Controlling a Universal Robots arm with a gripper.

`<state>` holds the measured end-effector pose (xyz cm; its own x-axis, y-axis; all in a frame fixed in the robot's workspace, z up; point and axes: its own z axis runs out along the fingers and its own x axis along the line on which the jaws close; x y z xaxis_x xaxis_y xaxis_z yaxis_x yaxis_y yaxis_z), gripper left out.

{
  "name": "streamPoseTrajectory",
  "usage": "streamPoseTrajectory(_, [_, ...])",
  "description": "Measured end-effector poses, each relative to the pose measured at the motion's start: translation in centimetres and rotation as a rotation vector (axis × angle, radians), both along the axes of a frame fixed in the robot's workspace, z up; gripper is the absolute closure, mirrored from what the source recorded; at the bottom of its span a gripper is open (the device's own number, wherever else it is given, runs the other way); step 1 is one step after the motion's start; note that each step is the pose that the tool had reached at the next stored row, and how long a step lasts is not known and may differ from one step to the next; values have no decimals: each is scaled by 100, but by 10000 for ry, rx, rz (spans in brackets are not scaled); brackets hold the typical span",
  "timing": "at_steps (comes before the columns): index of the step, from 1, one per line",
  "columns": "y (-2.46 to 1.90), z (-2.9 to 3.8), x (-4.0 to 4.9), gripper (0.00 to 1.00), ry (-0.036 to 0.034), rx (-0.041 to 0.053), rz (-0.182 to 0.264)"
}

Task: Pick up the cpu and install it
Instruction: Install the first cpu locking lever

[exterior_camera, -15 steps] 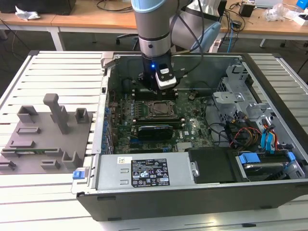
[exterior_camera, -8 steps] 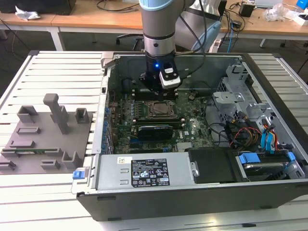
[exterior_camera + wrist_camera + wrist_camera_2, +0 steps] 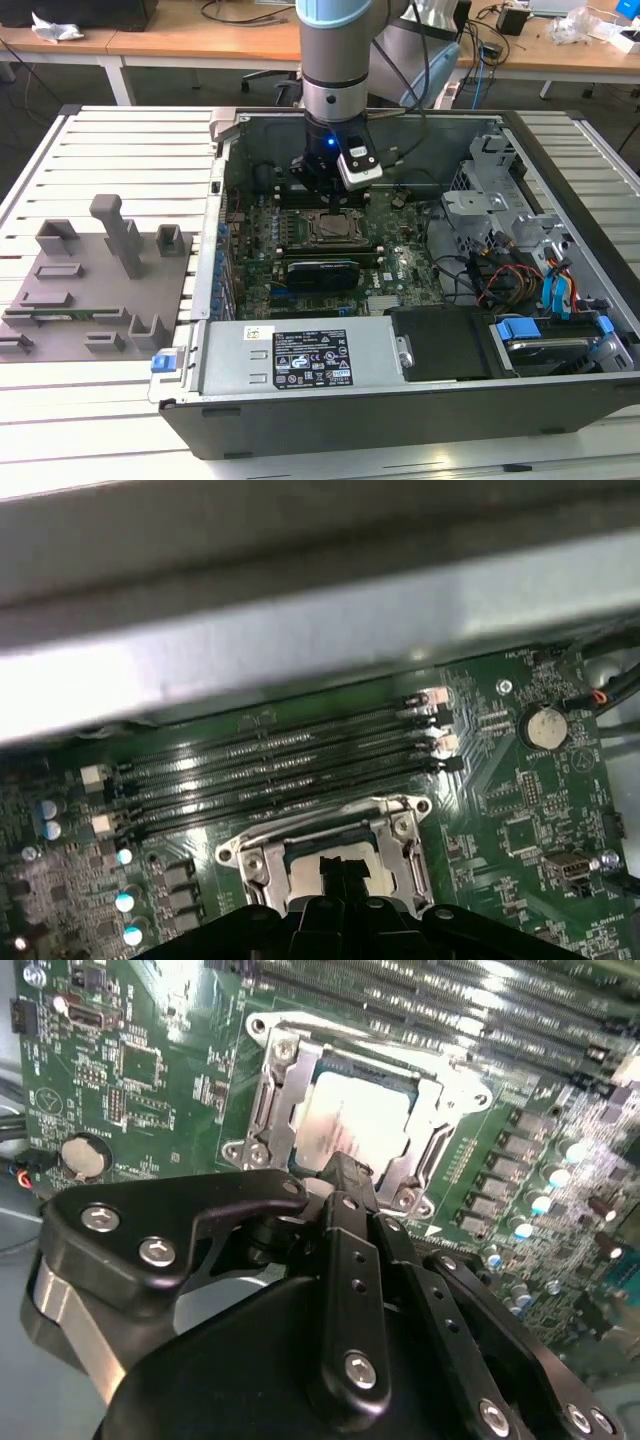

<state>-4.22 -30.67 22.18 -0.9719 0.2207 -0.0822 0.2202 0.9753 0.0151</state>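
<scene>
- Centre of the second wrist view: cpu (image 3: 355,1120), shiny silver top, lying flat inside the metal-framed socket (image 3: 268,1095) on the green motherboard (image 3: 150,1070).
- Thin, stiff, light; slick lid, fragile underside probably; best taken by opposite edges.
- Just above it: gripper (image 3: 345,1165), fingertips apparently pressed together, pinching nothing.
- Centre of the exterior view: open computer case (image 3: 300,375) holding the board; grey tray (image 3: 60,300) at left.

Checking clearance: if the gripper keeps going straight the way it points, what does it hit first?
Most likely the cpu sitting in the socket frame; the gripper points straight at it. How far apart they are is unclear.
</scene>
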Motion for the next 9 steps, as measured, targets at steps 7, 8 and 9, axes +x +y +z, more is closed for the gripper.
streamPoseTrajectory(7, [-155,-15,7,89,0,0,223])
streamPoseTrajectory(8, [-155,-15,6,89,0,-1,330])
streamPoseTrajectory(9, [-156,-15,7,89,1,-1,598])
